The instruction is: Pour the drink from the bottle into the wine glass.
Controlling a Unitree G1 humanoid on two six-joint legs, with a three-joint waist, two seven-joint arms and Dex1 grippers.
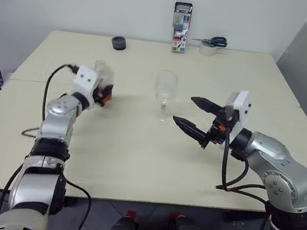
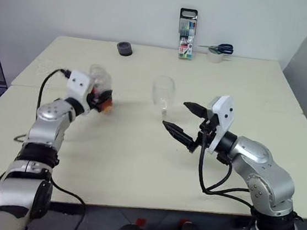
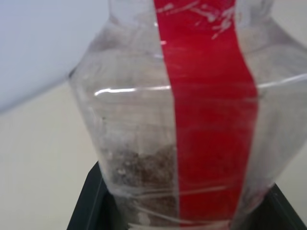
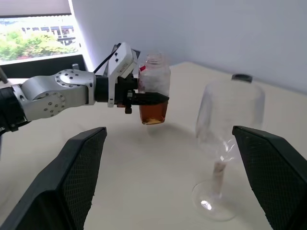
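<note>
Plastic bottle (image 4: 154, 81) – betw. left fingers (image 4: 148, 98), off table (image 1: 137, 163)

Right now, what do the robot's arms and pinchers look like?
Both arms are shiny silver metal with rounded joints and black bands. Loose black cables loop beside them. Each wrist carries a white boxy block. The right tool has two black pointed fingers; the left tool has black fingers too.

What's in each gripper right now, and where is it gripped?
Left gripper clamps the bottle around its middle, lifted off the table. Right gripper is open, holding nothing.
</note>
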